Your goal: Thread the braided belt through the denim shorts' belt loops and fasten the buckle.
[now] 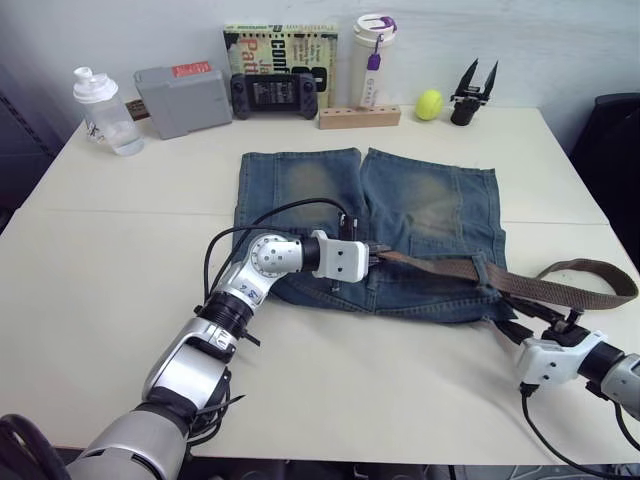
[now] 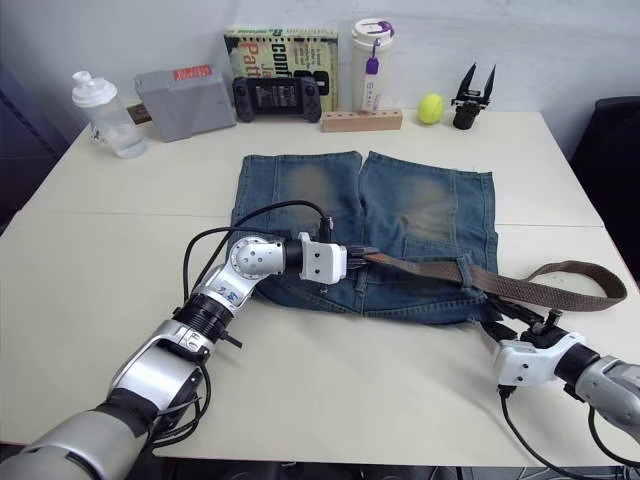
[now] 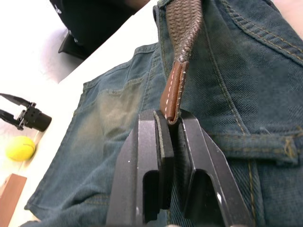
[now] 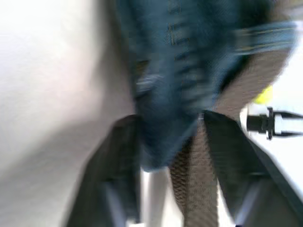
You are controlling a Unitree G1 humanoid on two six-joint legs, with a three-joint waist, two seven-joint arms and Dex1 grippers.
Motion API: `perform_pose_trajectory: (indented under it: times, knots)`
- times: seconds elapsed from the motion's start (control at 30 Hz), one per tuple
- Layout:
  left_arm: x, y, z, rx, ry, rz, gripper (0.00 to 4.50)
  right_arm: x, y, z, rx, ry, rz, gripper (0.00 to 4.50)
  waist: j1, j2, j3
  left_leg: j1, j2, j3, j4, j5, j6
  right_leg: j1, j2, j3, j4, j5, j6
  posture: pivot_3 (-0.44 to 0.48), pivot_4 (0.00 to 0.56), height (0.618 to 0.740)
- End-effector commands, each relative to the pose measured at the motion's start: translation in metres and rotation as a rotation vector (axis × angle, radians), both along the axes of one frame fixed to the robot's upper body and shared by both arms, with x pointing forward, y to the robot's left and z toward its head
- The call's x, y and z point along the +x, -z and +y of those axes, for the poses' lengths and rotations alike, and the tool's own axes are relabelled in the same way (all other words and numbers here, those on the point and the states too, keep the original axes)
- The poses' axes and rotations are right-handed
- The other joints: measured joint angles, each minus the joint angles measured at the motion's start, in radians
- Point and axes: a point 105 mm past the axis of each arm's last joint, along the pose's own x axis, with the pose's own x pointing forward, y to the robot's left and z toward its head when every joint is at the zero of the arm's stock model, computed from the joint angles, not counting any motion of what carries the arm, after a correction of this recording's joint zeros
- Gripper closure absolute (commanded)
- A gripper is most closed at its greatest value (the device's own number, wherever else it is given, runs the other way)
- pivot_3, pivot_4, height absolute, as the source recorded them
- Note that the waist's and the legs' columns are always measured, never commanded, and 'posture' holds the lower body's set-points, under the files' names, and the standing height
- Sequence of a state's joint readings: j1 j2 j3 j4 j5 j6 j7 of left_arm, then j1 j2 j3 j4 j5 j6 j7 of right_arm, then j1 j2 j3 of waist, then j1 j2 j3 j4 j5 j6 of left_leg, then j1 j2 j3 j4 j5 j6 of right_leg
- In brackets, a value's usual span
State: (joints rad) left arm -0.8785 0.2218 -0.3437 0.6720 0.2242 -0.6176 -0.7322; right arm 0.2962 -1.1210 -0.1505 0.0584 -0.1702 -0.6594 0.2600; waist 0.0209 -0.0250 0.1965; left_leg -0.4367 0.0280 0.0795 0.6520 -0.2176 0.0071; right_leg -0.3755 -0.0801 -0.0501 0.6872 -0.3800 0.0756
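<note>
On the cream table (image 1: 120,230) lie the faded blue denim shorts (image 1: 420,215), waistband toward the robot. Across the waistband runs the dark-brown braided belt (image 1: 540,288), passing under a small blue denim belt loop (image 1: 481,270) and curling into a bow past the shorts' right edge. The left end effector (image 3: 171,124) is clamped on the belt's tan leather end piece (image 3: 172,92). The right end effector (image 4: 173,142) has its fingers apart around the shorts' corner and the belt, near the table's right edge.
</note>
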Motion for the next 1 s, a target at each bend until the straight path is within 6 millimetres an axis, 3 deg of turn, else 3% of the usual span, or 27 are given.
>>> perform_pose_trajectory:
  times: [0.03,0.07,0.13,0.23,0.33,0.43,0.57,0.7,1.0]
  knots:
    - [-0.002,-0.007,-0.003,-0.018,0.002,-0.03,4.5,-0.002,-0.045,0.017,0.178,-0.021,-0.056,0.31,-0.006,0.0,0.0,0.0,0.001,0.0,0.0,0.0,0.0,0.0,0.001,0.0,0.0,0.0,0.0,0.0,0.15,0.693]
    - [-0.001,-0.007,-0.003,-0.018,-0.001,-0.029,4.5,-0.004,-0.049,0.021,0.22,-0.017,-0.036,0.08,-0.006,0.0,0.0,0.0,0.001,0.0,0.0,0.0,0.0,0.0,0.001,0.0,0.0,0.0,0.0,0.0,0.15,0.693]
    - [0.0,-0.008,-0.005,-0.019,-0.003,-0.028,4.5,-0.007,-0.057,0.031,0.355,0.012,0.031,0.08,-0.003,0.0,0.0,0.0,0.001,-0.001,0.0,0.0,0.0,0.0,0.001,0.0,0.0,0.0,0.0,0.0,0.15,0.693]
    - [-0.001,-0.009,-0.009,-0.026,0.0,-0.03,4.5,-0.01,-0.061,0.051,0.882,0.127,0.264,0.08,0.0,0.0,0.0,-0.001,0.001,-0.003,0.001,0.0,0.0,0.001,0.0,0.002,0.0,0.0,0.0,0.0,0.15,0.693]
    - [-0.002,-0.01,-0.013,-0.031,0.007,-0.036,4.5,-0.023,-0.05,0.089,1.424,0.178,0.61,0.08,0.0,0.0,0.0,-0.002,0.001,-0.006,0.003,-0.001,0.0,0.003,-0.001,0.003,-0.001,0.0,0.0,0.0,0.15,0.693]
    - [-0.004,-0.011,-0.016,-0.038,0.014,-0.03,4.5,-0.029,-0.046,0.114,1.74,0.229,0.831,0.08,-0.001,0.0,0.0,-0.004,0.001,-0.01,0.004,-0.001,0.0,0.004,0.0,0.001,-0.002,-0.001,-0.001,0.0,0.15,0.693]
    - [-0.006,-0.012,-0.017,-0.052,0.019,-0.015,4.5,-0.022,-0.046,0.13,2.002,0.257,1.002,0.08,-0.004,-0.001,0.0,-0.004,0.001,-0.01,0.007,-0.002,0.002,0.004,-0.001,0.001,0.0,-0.001,-0.001,0.0,0.15,0.693]
    - [-0.007,-0.013,-0.016,-0.048,0.019,-0.022,4.5,-0.004,-0.051,0.127,2.26,0.249,1.018,0.08,-0.005,-0.001,0.0,-0.004,0.001,-0.01,0.008,-0.002,0.002,0.004,0.0,0.0,0.0,-0.001,-0.001,0.0,0.15,0.693]
    - [-0.011,-0.012,-0.015,-0.044,0.016,-0.028,4.5,0.025,-0.045,0.126,2.394,0.293,1.007,0.08,-0.008,0.0,0.0,-0.005,0.001,-0.009,0.007,-0.002,0.002,0.002,0.0,0.001,0.001,-0.001,-0.001,0.0,0.15,0.693]
